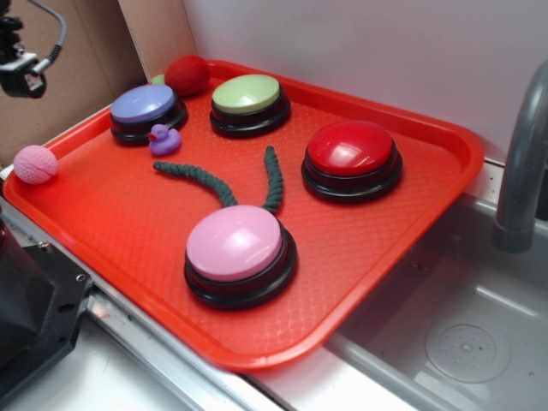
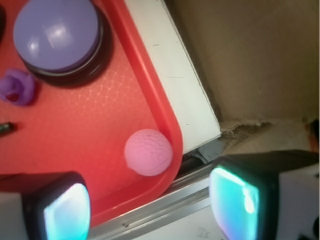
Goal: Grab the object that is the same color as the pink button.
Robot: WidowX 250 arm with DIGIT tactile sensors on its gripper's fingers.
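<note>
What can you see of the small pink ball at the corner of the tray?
The small pink ball is round and light pink, with a textured, yarn-like surface. It sits at the corner of the red tray, against the raised rim. Nothing else touches it. In the wrist view the gripper is open above it, not yet around it.

No text, label, brand, number or sign can be read in either view. The domed button tops, the red tray (image 1: pixel 411 128) and the small toys on it all show plain, unmarked surfaces.
</note>
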